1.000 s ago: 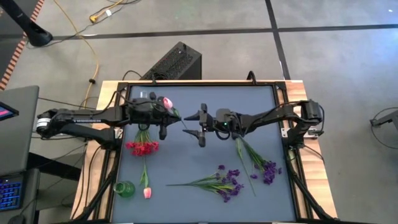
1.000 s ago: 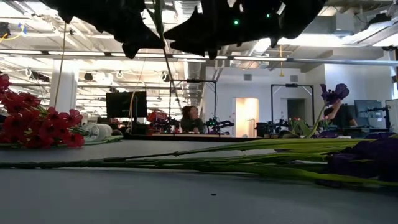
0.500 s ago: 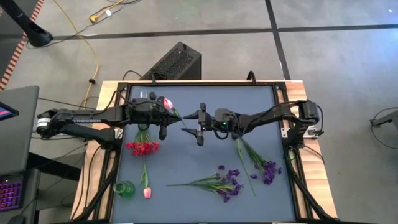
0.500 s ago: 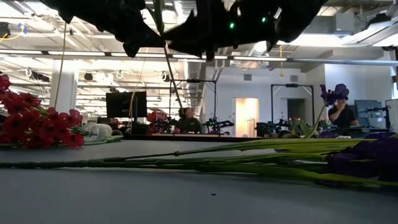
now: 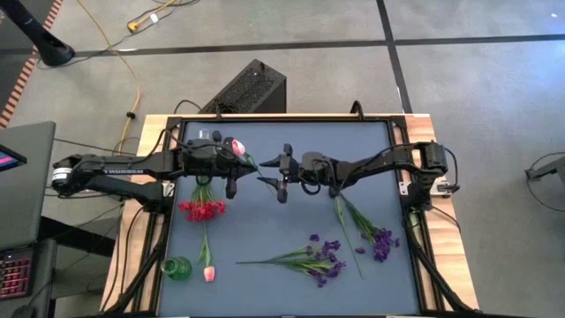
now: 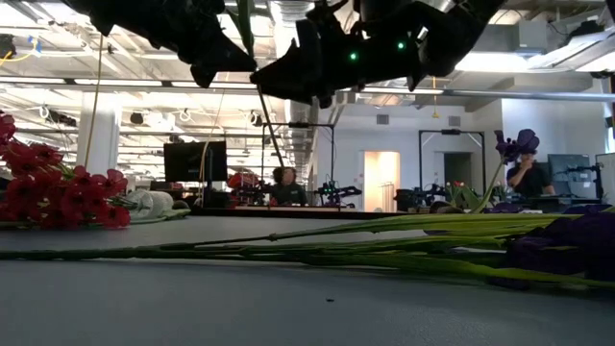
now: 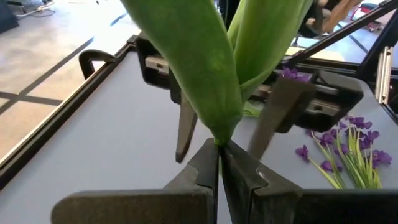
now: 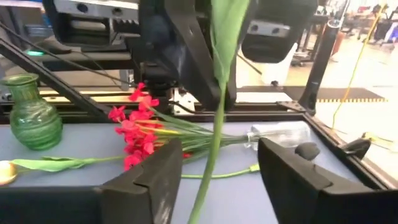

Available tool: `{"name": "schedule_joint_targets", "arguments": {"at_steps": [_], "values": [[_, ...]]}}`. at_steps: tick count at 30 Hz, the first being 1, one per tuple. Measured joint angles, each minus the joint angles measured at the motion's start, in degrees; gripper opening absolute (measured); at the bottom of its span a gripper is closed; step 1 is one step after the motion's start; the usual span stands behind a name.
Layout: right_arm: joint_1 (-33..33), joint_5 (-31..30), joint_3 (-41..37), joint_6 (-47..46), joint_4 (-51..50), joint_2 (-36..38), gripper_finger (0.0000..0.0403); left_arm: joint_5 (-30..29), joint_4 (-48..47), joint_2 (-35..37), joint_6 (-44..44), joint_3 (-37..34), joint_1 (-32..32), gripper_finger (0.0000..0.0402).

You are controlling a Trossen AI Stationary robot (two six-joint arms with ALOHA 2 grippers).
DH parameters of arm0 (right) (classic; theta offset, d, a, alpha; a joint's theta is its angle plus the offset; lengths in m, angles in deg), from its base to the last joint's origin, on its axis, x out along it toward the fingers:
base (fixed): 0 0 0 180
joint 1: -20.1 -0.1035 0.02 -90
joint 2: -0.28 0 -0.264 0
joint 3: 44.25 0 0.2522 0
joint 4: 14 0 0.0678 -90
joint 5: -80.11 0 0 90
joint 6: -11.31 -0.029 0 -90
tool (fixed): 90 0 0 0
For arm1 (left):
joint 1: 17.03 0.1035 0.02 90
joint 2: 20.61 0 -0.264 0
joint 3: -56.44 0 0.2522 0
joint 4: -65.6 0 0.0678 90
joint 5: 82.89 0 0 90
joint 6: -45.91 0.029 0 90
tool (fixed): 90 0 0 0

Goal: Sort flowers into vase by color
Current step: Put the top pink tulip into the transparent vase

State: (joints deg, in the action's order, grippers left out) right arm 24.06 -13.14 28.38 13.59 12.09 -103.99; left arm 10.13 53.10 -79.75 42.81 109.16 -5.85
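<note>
Both arms meet over the back centre of the table (image 5: 282, 194), above the mat. Left gripper (image 5: 231, 184) is fully closed on a pink tulip (image 5: 237, 147); in the left wrist view its fingers (image 7: 208, 171) pinch the stem right at the base of the green leaves. The bud sits above the wrist in the high view, and the stem runs out toward the right gripper (image 5: 282, 172). Right gripper faces the left one, with its fingers (image 8: 146, 180) about half open and the tulip stem (image 8: 211, 146) passing between them, apparently not touching either; nothing is gripped. Red flowers (image 5: 203, 208) lie on the left side of the table, just in front of the left gripper, stems pointing back. A green vase (image 5: 176, 268) stands upright at the front left corner, and a second pink tulip (image 5: 207, 265) lies just beside it, bud forward. One purple bunch (image 5: 322, 261) lies front of centre; another (image 5: 380, 240) lies toward the right side. A clear vase (image 8: 280, 134) lies on its side behind the red flowers.
</note>
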Motion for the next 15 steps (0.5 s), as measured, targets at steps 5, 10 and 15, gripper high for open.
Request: {"name": "schedule_joint_targets", "arguments": {"at_steps": [5, 10, 15], "values": [[0.32, 0.04, 0.0, -0.77, -0.2, -0.02, 0.0157, 0.77, 1.31, 0.0, -0.04, 0.0, 0.0, 0.0], [0.31, 0.15, 0.0, -0.77, -0.21, -0.02, 0.0086, 2.72, 2.86, 0.0, -0.06, 0.0, 0.0, 0.0], [-0.14, 0.35, 0.0, -0.48, -0.78, -0.02, 0.0028, 2.71, 2.49, 0.0, 0.23, 0.0, 0.0, 0.0]]}}
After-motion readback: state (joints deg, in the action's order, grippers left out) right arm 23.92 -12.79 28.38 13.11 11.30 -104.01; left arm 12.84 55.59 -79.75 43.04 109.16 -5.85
